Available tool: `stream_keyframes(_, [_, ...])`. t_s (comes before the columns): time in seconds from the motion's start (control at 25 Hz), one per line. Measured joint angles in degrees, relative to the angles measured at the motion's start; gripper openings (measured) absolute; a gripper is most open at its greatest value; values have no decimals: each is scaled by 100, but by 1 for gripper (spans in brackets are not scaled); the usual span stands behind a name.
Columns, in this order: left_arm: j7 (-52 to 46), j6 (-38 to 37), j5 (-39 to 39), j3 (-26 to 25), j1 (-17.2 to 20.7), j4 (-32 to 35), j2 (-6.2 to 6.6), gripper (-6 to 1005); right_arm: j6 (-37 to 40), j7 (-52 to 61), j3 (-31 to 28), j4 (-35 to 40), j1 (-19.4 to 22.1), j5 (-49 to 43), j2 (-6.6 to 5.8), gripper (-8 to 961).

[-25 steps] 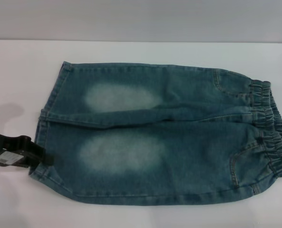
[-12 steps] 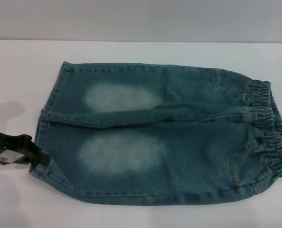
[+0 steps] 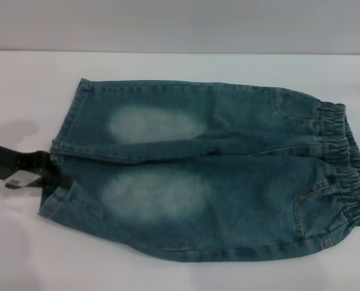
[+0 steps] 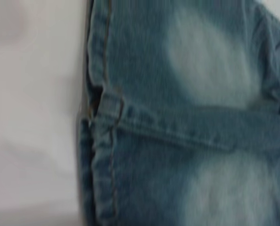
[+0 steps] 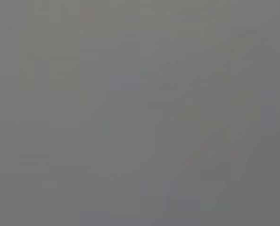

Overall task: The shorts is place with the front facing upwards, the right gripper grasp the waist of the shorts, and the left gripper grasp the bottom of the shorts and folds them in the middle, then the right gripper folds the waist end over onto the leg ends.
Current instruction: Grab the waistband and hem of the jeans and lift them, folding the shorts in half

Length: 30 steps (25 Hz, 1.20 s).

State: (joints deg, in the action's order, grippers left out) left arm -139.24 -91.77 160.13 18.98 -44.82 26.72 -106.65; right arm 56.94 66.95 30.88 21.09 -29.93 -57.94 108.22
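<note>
The blue-green denim shorts lie flat, front up, across the white table. The gathered waist is at the right and the bottom hems are at the left. My left gripper reaches in from the left and is shut on the near leg's hem, close to the gap between the two legs. The near left corner of that leg is drawn up off its flat lie. The left wrist view shows both leg hems close up on the shorts. My right gripper is in no view; its wrist view is plain grey.
White table surface surrounds the shorts on every side. A grey wall runs behind the table's far edge.
My left gripper has moved toward the far side along the hem, from the near leg's outer part to near the leg gap. The near leg's left corner and front edge have been pulled inward.
</note>
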Motion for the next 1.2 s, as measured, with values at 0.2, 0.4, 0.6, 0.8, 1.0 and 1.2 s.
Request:
stream_keyframes(0.2, [3,244,-288,8,4,0,-17,8,602,2351,492,963,-96,-2381,-256,653])
stream_keyframes(0.4, [40,368,-437,20,21,0,-33,8,1971,3936,546,1798,-458,-4692,-464,655])
stream_keyframes(0.6, [60,515,-451,53,-26,0,-48,8,3102,4765,583,2419,-848,-6157,-549,655])
stream_keyframes(0.8, [63,595,-459,62,-75,0,-45,9,3954,4985,607,2561,-1310,-7429,-598,654])
stream_keyframes(1.0, [69,653,-465,62,-99,0,-44,9,4175,5039,1054,2565,-1455,-7888,-552,655])
stream_keyframes(1.2, [68,682,-466,33,-130,9,-41,9,4194,5081,1536,2537,-1506,-8337,-508,655])
